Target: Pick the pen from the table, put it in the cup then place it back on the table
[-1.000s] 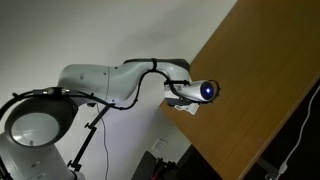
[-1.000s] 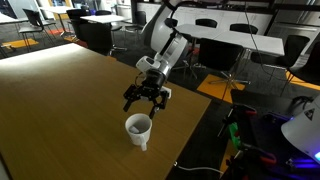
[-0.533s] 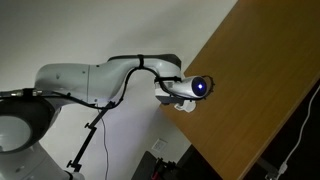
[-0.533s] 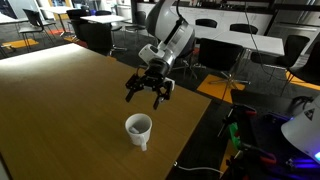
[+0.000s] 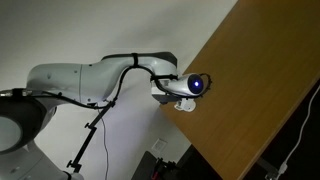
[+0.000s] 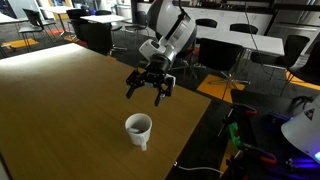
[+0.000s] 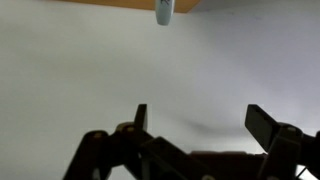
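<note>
The white cup stands upright on the brown wooden table, close to its near right edge. My gripper hangs open in the air above and slightly behind the cup, touching nothing. In the wrist view the gripper shows two dark fingers spread wide with only blank pale background between them. A small whitish object sits at that view's top edge against a strip of the table; I cannot tell what it is. What looks like the pen shows inside the cup.
Behind the table are office chairs and other desks. Equipment with cables sits low to the right of the table edge. In an exterior view the white arm reaches toward the table.
My gripper has risen from just above the cup and drawn back from it, staying open. The cup has not moved.
</note>
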You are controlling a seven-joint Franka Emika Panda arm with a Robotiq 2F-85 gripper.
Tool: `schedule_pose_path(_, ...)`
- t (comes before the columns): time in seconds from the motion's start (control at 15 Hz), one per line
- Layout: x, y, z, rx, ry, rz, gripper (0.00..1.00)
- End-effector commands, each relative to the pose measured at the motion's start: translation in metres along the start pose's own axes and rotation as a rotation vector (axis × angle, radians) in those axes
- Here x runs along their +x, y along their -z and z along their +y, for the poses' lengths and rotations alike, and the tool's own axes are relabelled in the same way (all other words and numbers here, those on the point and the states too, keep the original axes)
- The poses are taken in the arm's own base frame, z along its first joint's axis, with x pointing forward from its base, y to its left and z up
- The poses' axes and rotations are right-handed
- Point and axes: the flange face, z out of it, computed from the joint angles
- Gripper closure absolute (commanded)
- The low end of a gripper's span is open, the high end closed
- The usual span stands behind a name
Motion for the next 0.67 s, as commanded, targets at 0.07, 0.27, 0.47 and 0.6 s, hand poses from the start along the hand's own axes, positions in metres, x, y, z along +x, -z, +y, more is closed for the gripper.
schedule_pose_path(0.07,0.006,-0.007,-0.001,0.022,-0.024,-0.001,0.00)
schedule_pose_path(0.27,-0.001,-0.014,0.002,0.026,-0.038,-0.018,0.00)
schedule_pose_path(0.47,-0.011,-0.021,0.005,0.022,-0.048,-0.039,0.00)
schedule_pose_path(0.6,-0.017,-0.026,0.007,0.008,-0.061,-0.068,0.00)
